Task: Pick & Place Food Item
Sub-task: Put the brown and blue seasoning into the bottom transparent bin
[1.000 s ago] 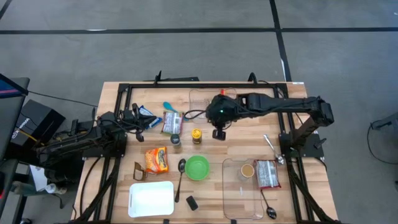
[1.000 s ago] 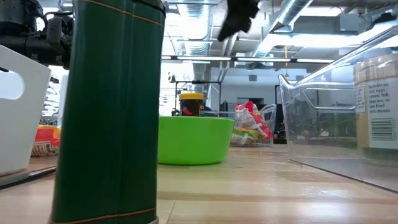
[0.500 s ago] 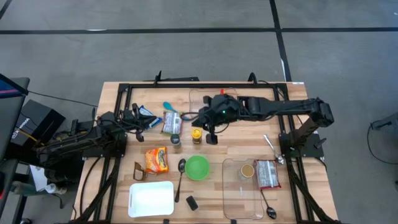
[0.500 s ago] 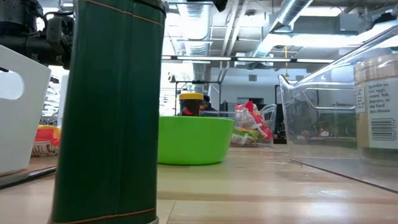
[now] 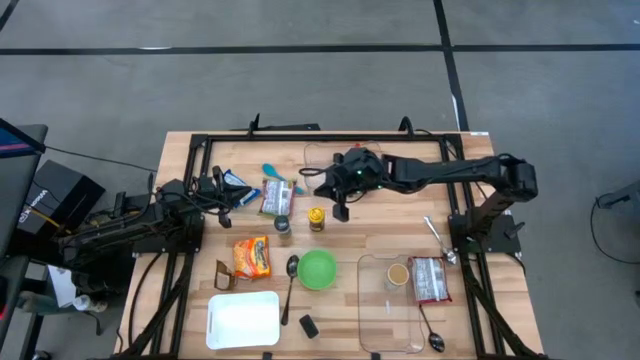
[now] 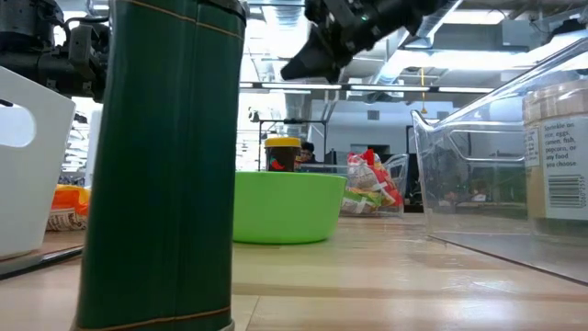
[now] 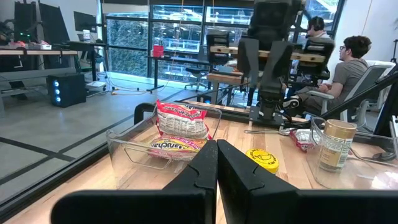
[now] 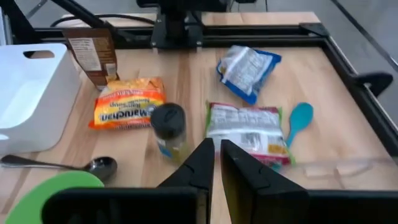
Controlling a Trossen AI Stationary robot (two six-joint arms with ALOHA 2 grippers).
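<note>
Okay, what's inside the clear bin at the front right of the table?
The clear bin holds a jar, and a red snack packet lies beside it.

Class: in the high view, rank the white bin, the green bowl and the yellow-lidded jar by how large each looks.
1. white bin
2. green bowl
3. yellow-lidded jar

All three stand on the tabletop seen from straight above, so the order is safe.

Green bowl (image 5: 317, 268), white bin (image 5: 243, 320)
</note>
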